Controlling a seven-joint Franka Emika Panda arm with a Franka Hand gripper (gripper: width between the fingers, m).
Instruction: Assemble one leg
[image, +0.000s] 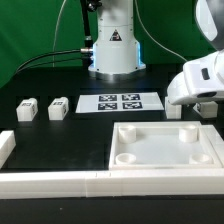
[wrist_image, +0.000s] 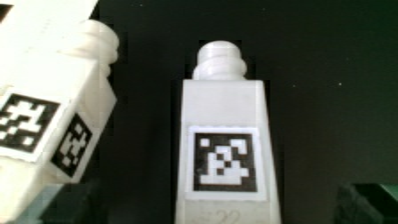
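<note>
Hovering over the leg (wrist_image: 226, 140) looks like the step in hand: the arm (image: 195, 85) hangs low at the exterior view's right, near the far corner of the large white tray part (image: 165, 170), and the wrist camera looks down at a slant on the chosen block. I judge this to be the line-up before a grasp, with nothing lifted yet. The jaws are spread.

The leg lies flat on the dark bench (wrist_image: 329, 90) with its tagged face turned up to the camera. Its long axis runs from the square foot beside the tag to the rounded peg (wrist_image: 219, 55) at the other end. A second leg (wrist_image: 54, 100) lies just beside it, apart from it, skewed so that its own peg leans slightly toward the first. In the exterior view both show partly below the arm, while two other legs (image: 27, 108) (image: 58, 107) sit well apart at that view's left, past the marker board (image: 120, 102).

The next move probably calls for a straight descent with the jaws set across the short width of the leg, square to its long axis, and clear of the skewed neighbour. A grip near the middle should leave the peg free for a corner socket (image: 127, 157)
</note>
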